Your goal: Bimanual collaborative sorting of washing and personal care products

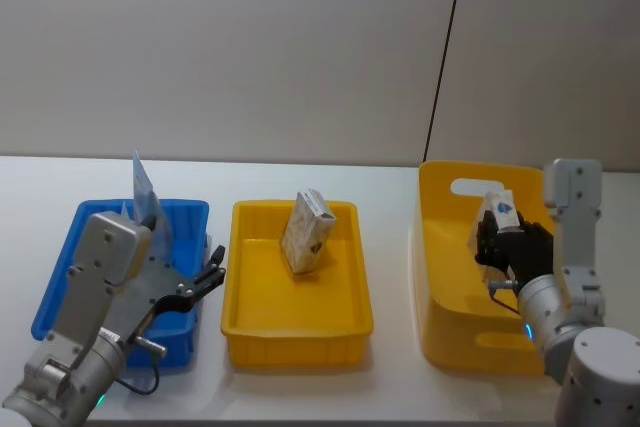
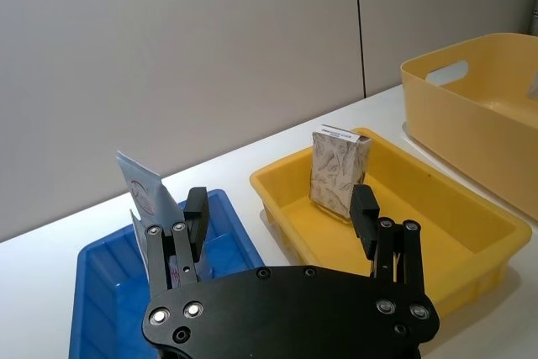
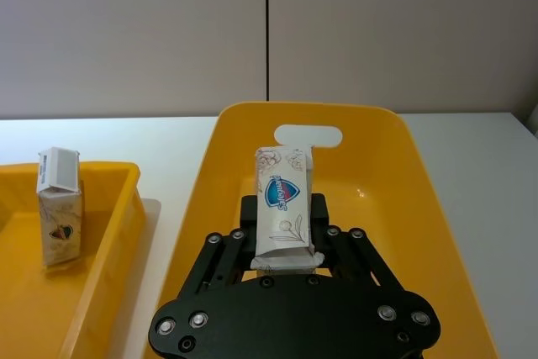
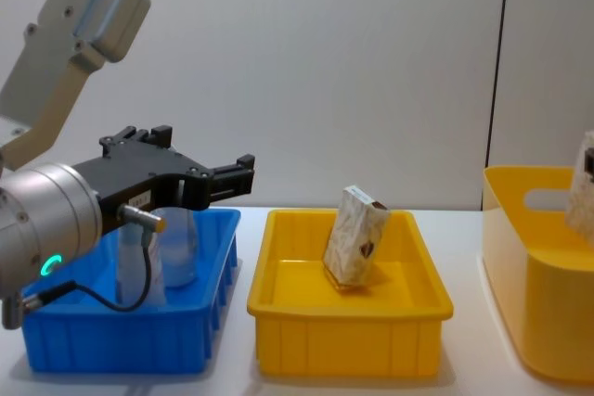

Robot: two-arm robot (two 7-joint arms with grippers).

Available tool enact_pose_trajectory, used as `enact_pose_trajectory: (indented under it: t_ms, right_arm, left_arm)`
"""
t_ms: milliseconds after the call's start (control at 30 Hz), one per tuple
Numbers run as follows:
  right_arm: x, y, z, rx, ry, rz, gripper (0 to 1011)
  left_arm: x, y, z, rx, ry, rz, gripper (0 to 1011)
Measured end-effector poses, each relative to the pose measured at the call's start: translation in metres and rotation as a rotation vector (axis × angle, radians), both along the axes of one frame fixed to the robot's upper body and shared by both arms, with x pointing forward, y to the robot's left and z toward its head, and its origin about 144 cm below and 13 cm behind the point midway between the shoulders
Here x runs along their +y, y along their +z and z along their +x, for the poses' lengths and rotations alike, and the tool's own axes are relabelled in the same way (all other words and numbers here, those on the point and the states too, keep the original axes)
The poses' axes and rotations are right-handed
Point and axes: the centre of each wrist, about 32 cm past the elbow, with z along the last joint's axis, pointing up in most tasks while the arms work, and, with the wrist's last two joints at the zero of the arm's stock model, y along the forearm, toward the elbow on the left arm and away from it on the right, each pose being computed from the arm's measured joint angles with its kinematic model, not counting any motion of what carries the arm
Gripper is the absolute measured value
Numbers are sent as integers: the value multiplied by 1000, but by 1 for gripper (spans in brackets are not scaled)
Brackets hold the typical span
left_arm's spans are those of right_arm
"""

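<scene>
Right gripper (image 3: 284, 210) clamps a white pack (image 3: 284, 182) above the deep yellow tub (image 3: 420, 191); left gripper (image 2: 278, 208), fingers apart, hovers by the blue tray (image 2: 101, 292).

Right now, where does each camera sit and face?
Left wrist: behind open left pincer, facing beige patterned carton.
Right wrist: behind right pincer gripping small white blue-marked carton.
Head: high, facing down on the table; both pincers show.
Chest: low, facing across it; left pincer shows.
Shared: all four show that beige carton.
</scene>
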Motion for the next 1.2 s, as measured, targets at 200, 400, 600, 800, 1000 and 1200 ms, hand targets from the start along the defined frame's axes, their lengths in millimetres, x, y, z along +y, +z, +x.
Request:
enact_pose_trajectory:
  t_ms: [200, 400, 600, 800, 1000, 1200]
  right_arm:
    - [-2, -2, 1, 11, 0, 1, 482]
    - [-2, -2, 1, 13, 3, -4, 690]
    - [-2, -2, 0, 2, 11, -5, 883]
    - [-1, 0, -4, -35, 45, -1, 1004]
    - [1, 2, -8, -70, 82, 5, 1004]
    - [2, 3, -10, -92, 104, 10, 1004]
  left_arm:
    - [0, 0, 0, 0, 0, 0, 1001]
    - [0, 0, 0, 0, 0, 0, 1001]
    - [0, 0, 0, 0, 0, 0, 1001]
    - [0, 0, 0, 0, 0, 0, 1001]
    - [0, 0, 0, 0, 0, 0, 1001]
    - [0, 0, -1, -5, 15, 6, 1001]
